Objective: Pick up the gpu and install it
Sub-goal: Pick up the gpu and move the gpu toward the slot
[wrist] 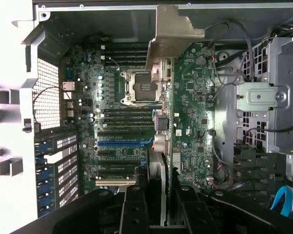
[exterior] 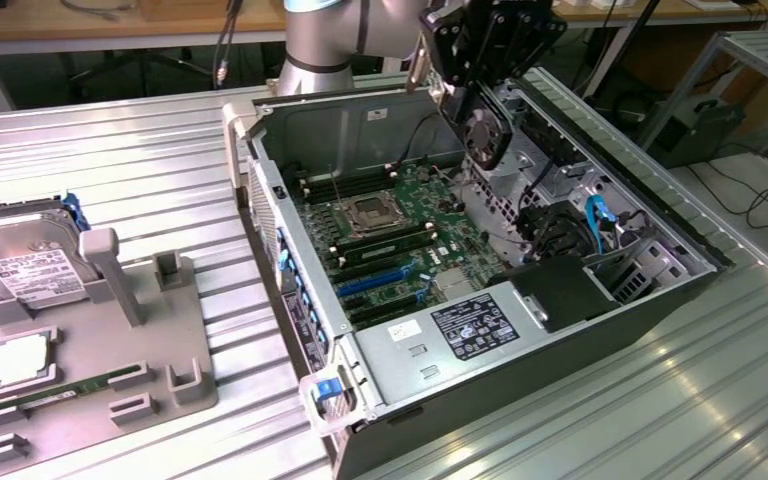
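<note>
- The pincer (exterior: pixel 480 70) was clamped on the gpu (exterior: pixel 487 135). From the wrist cam you could see the card (wrist: pixel 167 146) edge-on, sandwiched between the two black fingers (wrist: pixel 133 209).
- The gpu hung up in the air over the open PC case (exterior: pixel 291 130), toward the back end nearest the arm's base. It wasn't seated in anything.
- The fan side of the card faced the exterior view, and its silver bracket (wrist: pixel 172 36) was at one short end.
- Under it was the motherboard (exterior: pixel 411 240) with the bare CPU socket (exterior: pixel 364 215). In the wrist view the card's edge ran just beside that socket (wrist: pixel 140 87).
- The blue PCIe slot (exterior: pixel 377 285) sat further along the board, with nothing plugged in.
- The power supply (exterior: pixel 471 325), with its label, sat at the near end of the case.
- Off on the exterior view's left, a grey parts holder (exterior: pixel 131 370) sat on the slatted metal counter (exterior: pixel 131 170).
- That holder had a hard drive (exterior: pixel 31 265) and a green memory stick (exterior: pixel 84 385) on it, well apart from the case.
</note>
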`<state>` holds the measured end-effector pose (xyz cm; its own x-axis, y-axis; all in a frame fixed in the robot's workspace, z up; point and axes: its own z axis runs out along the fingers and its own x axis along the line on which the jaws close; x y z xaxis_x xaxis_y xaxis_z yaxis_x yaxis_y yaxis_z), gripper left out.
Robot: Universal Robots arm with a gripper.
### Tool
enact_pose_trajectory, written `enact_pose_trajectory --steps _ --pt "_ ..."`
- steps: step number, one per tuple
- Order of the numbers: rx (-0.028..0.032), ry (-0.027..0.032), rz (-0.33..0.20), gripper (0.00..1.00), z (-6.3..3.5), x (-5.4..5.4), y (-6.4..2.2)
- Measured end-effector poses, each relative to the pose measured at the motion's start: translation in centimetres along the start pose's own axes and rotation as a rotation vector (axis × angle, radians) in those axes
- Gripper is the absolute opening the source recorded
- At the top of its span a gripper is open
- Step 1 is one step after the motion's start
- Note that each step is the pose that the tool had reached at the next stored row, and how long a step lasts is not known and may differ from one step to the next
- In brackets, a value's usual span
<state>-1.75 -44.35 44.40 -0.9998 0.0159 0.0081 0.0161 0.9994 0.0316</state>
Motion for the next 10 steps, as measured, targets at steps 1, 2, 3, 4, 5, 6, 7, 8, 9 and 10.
enact_pose_trajectory --steps 1,2,3,4,5,6,7,8,9,10 --pt "0.0000 0.0000 0.000 0.27 0.00 -0.07 0.00" --pt "0.0000 0.0000 0.000 0.27 0.00 -0.15 0.00" --pt "-0.0001 0.0000 0.000 0.27 0.00 -0.22 0.00" --pt "-0.0001 0.0000 0.000 0.27 0.00 -0.40 0.01" --pt "-0.0001 0.0000 0.000 0.27 0.00 -0.52 0.01" --pt "-0.0001 0.0000 0.000 0.27 0.00 -0.62 0.01" --pt "0.0000 0.0000 0.000 0.27 0.00 -0.69 0.01" --pt "0.0000 0.0000 0.000 0.27 -0.01 -0.76 0.01" --pt "0.0000 0.0000 0.000 0.27 -0.01 -0.84 0.01" --pt "0.0000 0.0000 0.000 0.27 -0.01 -0.91 0.01"
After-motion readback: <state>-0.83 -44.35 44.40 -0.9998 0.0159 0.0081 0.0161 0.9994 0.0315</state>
